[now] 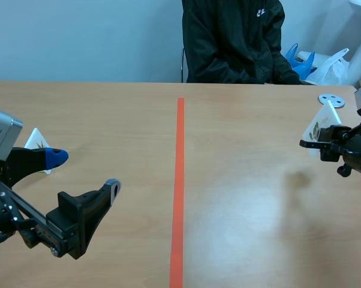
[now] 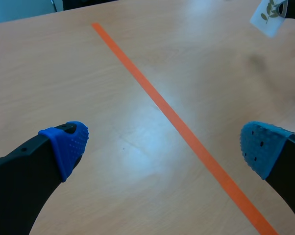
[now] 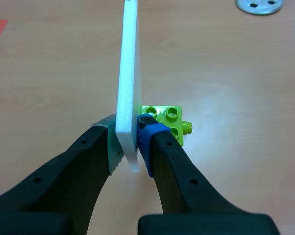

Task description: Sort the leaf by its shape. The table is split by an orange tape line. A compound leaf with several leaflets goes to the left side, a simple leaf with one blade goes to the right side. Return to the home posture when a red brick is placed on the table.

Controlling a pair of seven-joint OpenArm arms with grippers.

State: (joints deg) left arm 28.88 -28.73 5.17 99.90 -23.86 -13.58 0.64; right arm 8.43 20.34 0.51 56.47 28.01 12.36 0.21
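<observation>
Well right of the orange tape line (image 1: 179,180), a white leaf card (image 3: 129,73) on its green brick base (image 3: 168,122) hangs clamped in the right gripper (image 3: 130,142); the left gripper (image 2: 163,147) sits with fingers spread. The printed sprig looks compound, so a level, upright carry across the line seems due.

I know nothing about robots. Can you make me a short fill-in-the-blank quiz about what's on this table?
1. The right tool is shut on a white card; the left tool is ___.
2. The brick against the card is ___.
3. The tape line is ___.
4. The person sitting opposite is dressed in ___.

Missing words: open, green, orange, black.
</observation>
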